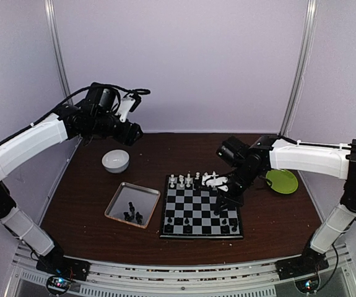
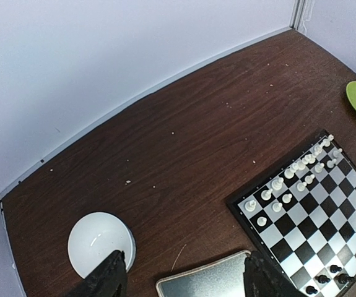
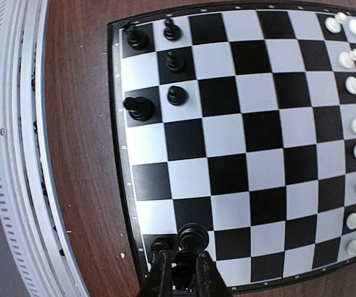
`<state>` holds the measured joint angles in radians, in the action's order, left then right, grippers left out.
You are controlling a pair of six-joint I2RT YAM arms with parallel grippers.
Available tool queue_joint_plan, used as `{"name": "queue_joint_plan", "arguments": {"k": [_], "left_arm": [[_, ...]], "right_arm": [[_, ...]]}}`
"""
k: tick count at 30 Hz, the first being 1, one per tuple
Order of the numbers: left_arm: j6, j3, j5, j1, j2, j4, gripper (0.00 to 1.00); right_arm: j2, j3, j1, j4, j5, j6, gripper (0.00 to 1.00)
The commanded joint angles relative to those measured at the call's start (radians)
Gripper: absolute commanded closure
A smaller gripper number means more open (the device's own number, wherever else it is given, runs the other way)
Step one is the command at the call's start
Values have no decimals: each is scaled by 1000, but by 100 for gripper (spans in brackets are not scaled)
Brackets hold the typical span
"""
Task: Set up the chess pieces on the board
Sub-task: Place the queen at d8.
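The board (image 1: 201, 213) lies in the middle of the table, and my right gripper (image 1: 221, 203) hangs over its near right part. In the right wrist view that gripper (image 3: 184, 271) is shut on a black chess piece (image 3: 193, 237), held just above the board's (image 3: 252, 130) near rows. Another black piece (image 3: 160, 245) stands beside the left finger, in the corner. Several black pieces (image 3: 175, 60) stand at the opposite end of those rows. White pieces (image 1: 189, 180) line the far rows. My left gripper (image 1: 132, 133) is open and empty, high over the table's back left.
A silver tray (image 1: 117, 205) left of the board holds several black pieces (image 1: 133, 212). A white bowl (image 1: 116, 161) sits behind the tray and a green plate (image 1: 282, 181) right of the board. The left wrist view shows the bowl (image 2: 97, 241), the tray (image 2: 208, 281) and the board's corner (image 2: 314, 210).
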<state>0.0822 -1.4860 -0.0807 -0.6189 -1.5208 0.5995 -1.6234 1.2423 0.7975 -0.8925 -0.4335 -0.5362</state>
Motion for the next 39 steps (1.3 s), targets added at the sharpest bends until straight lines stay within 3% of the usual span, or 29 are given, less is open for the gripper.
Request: {"name": "queue_joint_plan", "arguments": {"k": [1,11,23,39], "left_arm": [[12,-27,18,-2,-15,-24,34],[11,-35,25,-2,-23,-16,34],[8,-36,14,-3,-16,-12,34],[7,-40,24,-3,-30,-7,34]], "right_arm": [[1,-36,52,52,-37,-60,89],[-68,-28,107,63,-39,-52,89],[-20,4,39,52,-66,-13,90],[-84,-9,97,60,-73,-29,90]]}}
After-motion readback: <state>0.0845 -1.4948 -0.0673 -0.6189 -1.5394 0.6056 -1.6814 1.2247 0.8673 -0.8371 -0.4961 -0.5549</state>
